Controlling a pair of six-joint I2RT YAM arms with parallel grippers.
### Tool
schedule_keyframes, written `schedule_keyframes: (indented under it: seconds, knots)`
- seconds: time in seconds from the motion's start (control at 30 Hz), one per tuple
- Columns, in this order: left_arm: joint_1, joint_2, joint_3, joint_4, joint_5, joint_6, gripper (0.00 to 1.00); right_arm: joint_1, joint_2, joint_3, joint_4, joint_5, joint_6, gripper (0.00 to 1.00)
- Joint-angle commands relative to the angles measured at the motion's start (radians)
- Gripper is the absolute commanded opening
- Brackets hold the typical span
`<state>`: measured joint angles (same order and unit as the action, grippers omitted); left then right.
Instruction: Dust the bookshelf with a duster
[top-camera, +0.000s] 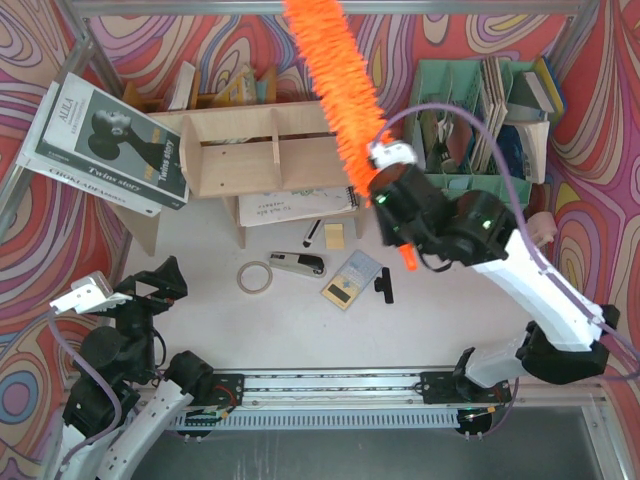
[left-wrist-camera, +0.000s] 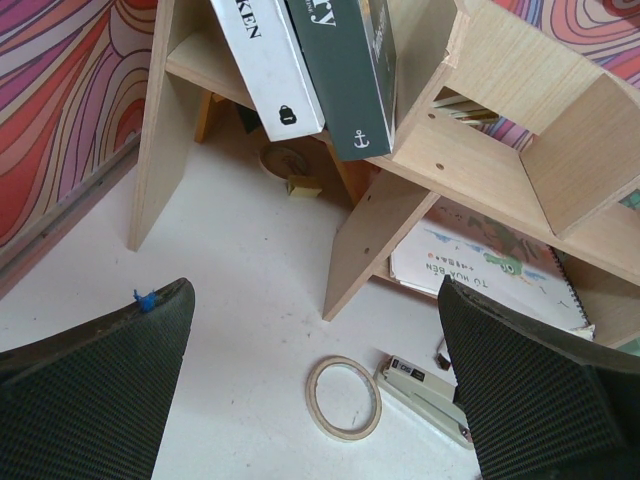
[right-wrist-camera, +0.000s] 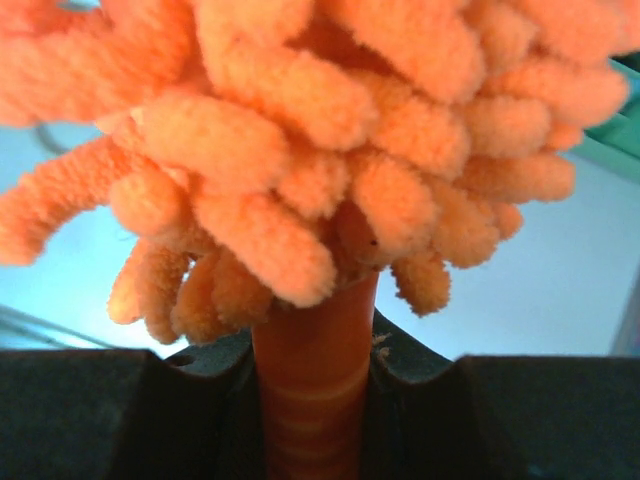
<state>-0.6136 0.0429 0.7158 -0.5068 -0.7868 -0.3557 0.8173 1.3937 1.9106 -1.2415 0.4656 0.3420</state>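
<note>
The bookshelf (top-camera: 268, 150) is a light plywood unit standing at the back centre; its legs and dividers also fill the left wrist view (left-wrist-camera: 470, 130). The orange fluffy duster (top-camera: 335, 80) slants from the top edge down over the shelf's right end. My right gripper (top-camera: 388, 195) is shut on its orange handle (right-wrist-camera: 315, 385), just below the fluffy head (right-wrist-camera: 330, 130); the handle's end (top-camera: 405, 260) sticks out behind the gripper. Whether the head touches the shelf I cannot tell. My left gripper (top-camera: 160, 282) is held high at the near left, open and empty (left-wrist-camera: 315, 300).
Two big books (top-camera: 105, 140) lean on the shelf's left end. A mint-green organiser (top-camera: 480, 120) stands at the back right, a darker rack (top-camera: 215, 90) behind the shelf. On the table lie a tape roll (top-camera: 255, 277), a stapler (top-camera: 297, 263), a notebook (top-camera: 297, 207) and a card (top-camera: 350, 280).
</note>
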Motion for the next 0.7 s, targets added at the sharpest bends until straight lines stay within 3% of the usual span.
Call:
schedule_keyframes:
  seconds: [0.0, 0.17, 0.33, 0.67]
  knots:
    - [0.005, -0.015, -0.003, -0.008, -0.024, -0.009, 0.98, 0.201, 0.101, 0.057, -0.045, 0.086, 0.086, 0.0]
    - [0.005, -0.023, 0.0, -0.012, -0.037, -0.011, 0.98, 0.348, 0.138, -0.001, -0.035, 0.059, 0.168, 0.0]
    - [0.005, -0.013, 0.013, -0.045, -0.078, -0.03, 0.98, 0.453, 0.105, -0.137, 0.096, -0.002, 0.244, 0.0]
    - [0.005, 0.016, 0.037, -0.107, -0.141, -0.067, 0.98, 0.629, 0.114, -0.288, 0.2, 0.076, 0.5, 0.0]
